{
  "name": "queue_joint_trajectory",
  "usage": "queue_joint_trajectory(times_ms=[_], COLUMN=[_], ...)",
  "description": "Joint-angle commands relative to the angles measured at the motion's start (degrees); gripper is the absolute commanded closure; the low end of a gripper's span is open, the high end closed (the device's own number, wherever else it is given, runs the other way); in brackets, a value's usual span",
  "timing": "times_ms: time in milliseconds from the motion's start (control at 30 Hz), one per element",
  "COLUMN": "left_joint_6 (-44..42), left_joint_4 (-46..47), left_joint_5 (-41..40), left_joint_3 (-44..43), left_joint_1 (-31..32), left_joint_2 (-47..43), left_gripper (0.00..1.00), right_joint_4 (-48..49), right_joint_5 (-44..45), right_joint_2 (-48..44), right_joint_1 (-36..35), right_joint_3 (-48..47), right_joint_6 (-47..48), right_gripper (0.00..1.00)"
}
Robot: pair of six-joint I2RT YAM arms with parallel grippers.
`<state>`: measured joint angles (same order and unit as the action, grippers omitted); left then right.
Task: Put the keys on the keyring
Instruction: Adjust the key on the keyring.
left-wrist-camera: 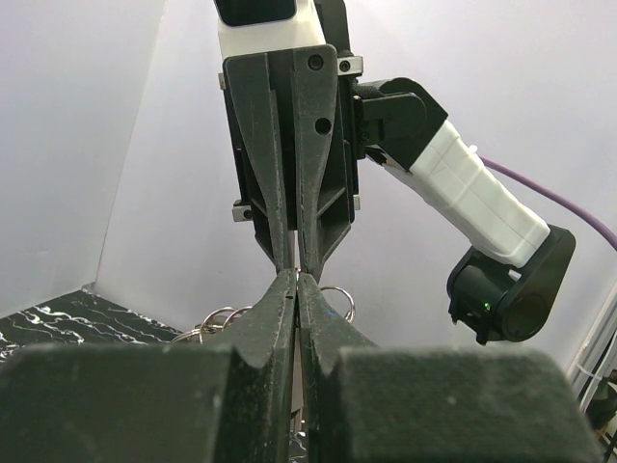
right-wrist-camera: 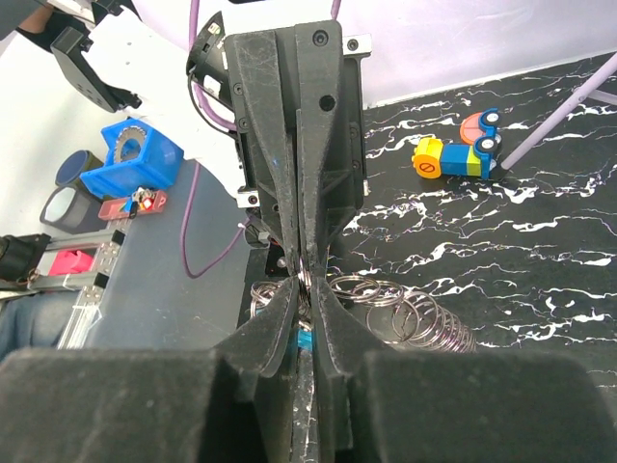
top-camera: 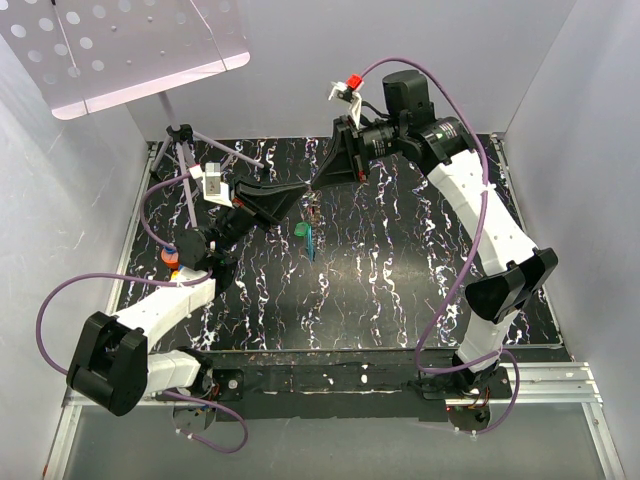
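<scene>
**Claws pinched tip to tip over the keyring**

Both claws meet nose to nose above the middle of the black marbled table (top-camera: 400, 280), a little to the far side. The left gripper (left-wrist-camera: 297, 285) reaches in from the left. Its jaws are drawn together to a hairline slit, and a thin sliver of silvery metal shows in that slit. The right gripper (right-wrist-camera: 304, 297) comes down from the far right. It is closed just as tightly, and a strand of wire is nipped where its tips meet the other claw's. The keyring (top-camera: 313, 210) sits at that meeting point, caught between the two sets of tips. From these views I cannot tell which claw bears more of it.

In the right wrist view a bunch of silvery wire loops (right-wrist-camera: 386, 297) spreads out just right of the pinch, hanging high over the table. A speck of blue shows in the gap between the right claw's fingers.

From above, the teal-green key (top-camera: 302, 229) lies just near of the claw tips. The blue key (top-camera: 311, 243) is touching or almost touching it on the near side. Whether they hang from the ring or rest on the table is unclear.

A small toy figure (right-wrist-camera: 458, 154) in yellow, blue and orange stands well apart from the claws, by the left edge of the table.
</scene>
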<state>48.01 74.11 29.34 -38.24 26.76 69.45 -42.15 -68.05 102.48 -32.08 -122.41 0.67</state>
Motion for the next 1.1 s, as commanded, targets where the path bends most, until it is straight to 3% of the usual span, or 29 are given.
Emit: queue_joint_trajectory(times_ms=[0,100,233,500,633,800,900,1067], left_joint_6=[-0.02,-0.11,-0.11,-0.20,-0.63,-9.31,-16.00,-19.09], left_joint_4=[6.75,6.93,6.84,1.06,-14.11,-48.98,-66.23,-73.75], left_joint_5=[-1.22,-1.22,-1.39,1.58,8.25,20.64,27.41,35.77], left_joint_3=[-2.37,-2.54,-2.54,-2.81,-4.99,-14.03,-20.62,-27.14], left_joint_1=[-0.05,-0.05,-0.05,-0.22,-2.59,-7.07,-7.95,-8.04], left_joint_2=[-1.34,-1.25,-1.33,-2.65,-7.21,-11.79,-10.13,-3.37], left_gripper=[1.00,1.00,1.00,0.98,0.53,0.17,0.07,0.04], right_joint_4=[-0.39,-1.00,-1.62,-7.76,-15.83,-29.81,-36.23,-39.06], right_joint_5=[-0.68,-0.59,-1.29,-0.16,2.92,6.35,6.70,6.79], right_joint_2=[-1.05,-1.05,-1.31,-1.58,-2.02,-1.58,-1.23,-1.31], right_joint_1=[-0.71,-0.80,-0.80,-0.80,-0.80,-0.80,-0.97,-1.06], right_joint_3=[-0.02,0.15,0.42,-1.95,-2.92,-3.89,-3.72,-2.05], right_joint_6=[2.06,2.84,3.64,10.83,19.78,32.54,37.46,38.89], right_gripper=[0.84,0.85,0.99,0.99,0.99,0.99,0.99,0.99])
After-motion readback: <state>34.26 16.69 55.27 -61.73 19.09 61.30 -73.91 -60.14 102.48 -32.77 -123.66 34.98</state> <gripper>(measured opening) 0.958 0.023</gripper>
